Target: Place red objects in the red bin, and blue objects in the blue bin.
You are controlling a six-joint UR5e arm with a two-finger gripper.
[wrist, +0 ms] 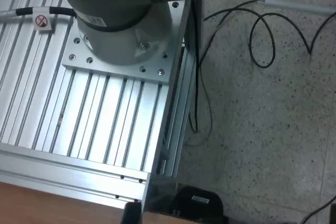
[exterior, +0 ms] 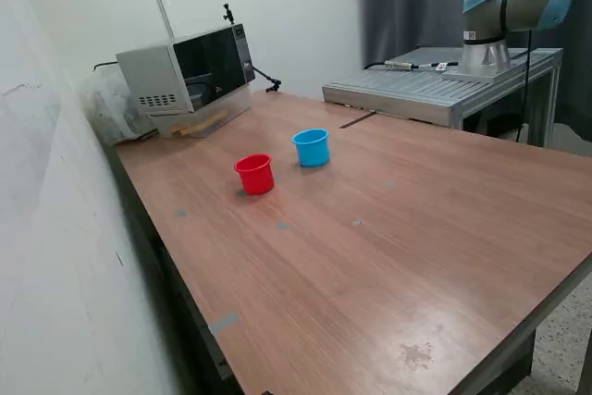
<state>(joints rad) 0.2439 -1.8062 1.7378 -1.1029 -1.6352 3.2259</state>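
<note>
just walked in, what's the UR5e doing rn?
Nothing is being handled. The arm stands on its metal base plate at the exterior view's right, away from the wooden table; the claw is not in view. A red cup and a light blue cup stand upright, side by side and apart. No cubes are visible on the table; whether any lie inside the cups cannot be told.

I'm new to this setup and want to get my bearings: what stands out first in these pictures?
Two small cups catch the eye on the brown table: a red cup and a blue cup just to its right in the exterior view. Behind them, at the table's far corner, sits a microwave. The arm's base is bolted to a ribbed metal platform beyond the table; no cubes and no claw are in view.
</note>
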